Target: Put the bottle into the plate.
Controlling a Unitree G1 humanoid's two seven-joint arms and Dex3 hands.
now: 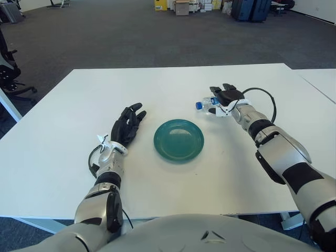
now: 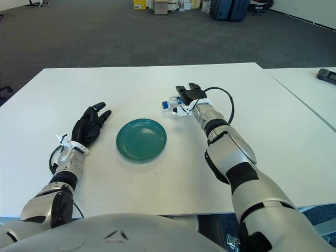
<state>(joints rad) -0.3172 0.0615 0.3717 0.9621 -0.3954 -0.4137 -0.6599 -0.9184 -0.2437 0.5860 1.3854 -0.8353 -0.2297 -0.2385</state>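
Note:
A small clear bottle (image 1: 205, 105) with a blue cap lies on its side on the white table (image 1: 79, 105), beyond the plate and to its right. My right hand (image 1: 224, 99) sits over the bottle's body with its fingers spread open; only the cap end shows, pointing left. The round teal plate (image 1: 179, 139) lies flat in the middle of the table with nothing on it. My left hand (image 1: 127, 124) shows to the left of the plate, fingers spread and holding nothing.
A second white table (image 1: 320, 79) adjoins at the right, with a dark device (image 2: 326, 75) on it. Beyond the far table edge is grey carpet, with boxes and cases at the back and an office chair (image 1: 8, 68) at the far left.

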